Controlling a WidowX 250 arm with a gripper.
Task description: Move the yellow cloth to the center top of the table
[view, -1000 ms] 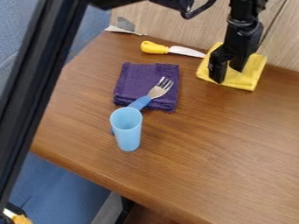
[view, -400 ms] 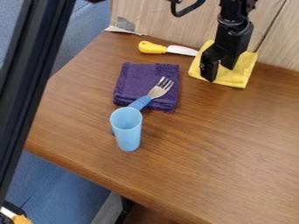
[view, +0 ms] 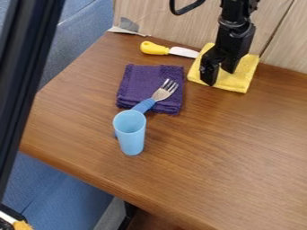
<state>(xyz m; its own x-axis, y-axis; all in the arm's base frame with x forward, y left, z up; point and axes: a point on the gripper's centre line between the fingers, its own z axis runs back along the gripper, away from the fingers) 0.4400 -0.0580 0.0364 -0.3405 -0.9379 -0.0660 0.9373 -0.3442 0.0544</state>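
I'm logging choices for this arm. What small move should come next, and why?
I'd probably raise the gripper straight up. Its jaws stand apart at the yellow cloth, which lies at the back of the table, near the middle of the visible back edge. The knife points at the cloth's picture-left side, so sliding further that way might shove it.

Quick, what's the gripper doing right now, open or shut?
Gripper: open, its jaws apart, down at the yellow cloth, with nothing visibly pinched between them.
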